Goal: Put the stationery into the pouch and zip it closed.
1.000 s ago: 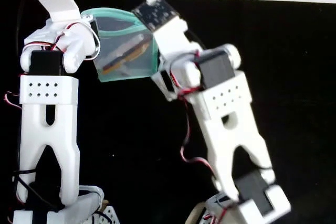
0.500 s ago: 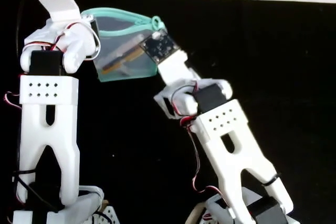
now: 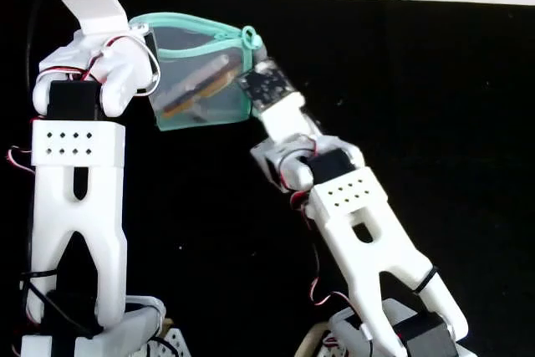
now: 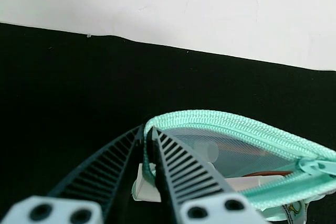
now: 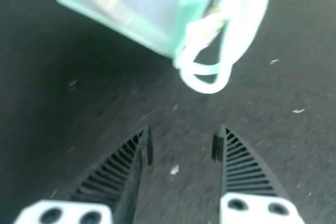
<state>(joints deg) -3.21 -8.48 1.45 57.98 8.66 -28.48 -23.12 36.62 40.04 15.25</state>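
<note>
A teal pouch (image 3: 203,77) with clear mesh sides is held up off the black table, with pens and a pencil (image 3: 197,83) inside it. Its zip (image 4: 236,125) is open along the top edge, and the pull (image 4: 311,165) sits at the far end. My left gripper (image 4: 148,141) is shut on the pouch's near end, pinching the teal edge. My right gripper (image 5: 181,144) is open and holds nothing. It hovers over the table a little short of the pouch (image 5: 137,4) and its white cord loop (image 5: 209,70).
The black cloth (image 3: 435,89) covers the table, and a white wall (image 4: 173,3) runs along its far edge. The right arm's wrist board (image 3: 267,85) sits close to the pouch's right corner. Open cloth lies to the right.
My right arm has drawn back from the pouch's right end toward the front. The zip's top edge and the loop, covered before, now show. The left arm has kept still.
</note>
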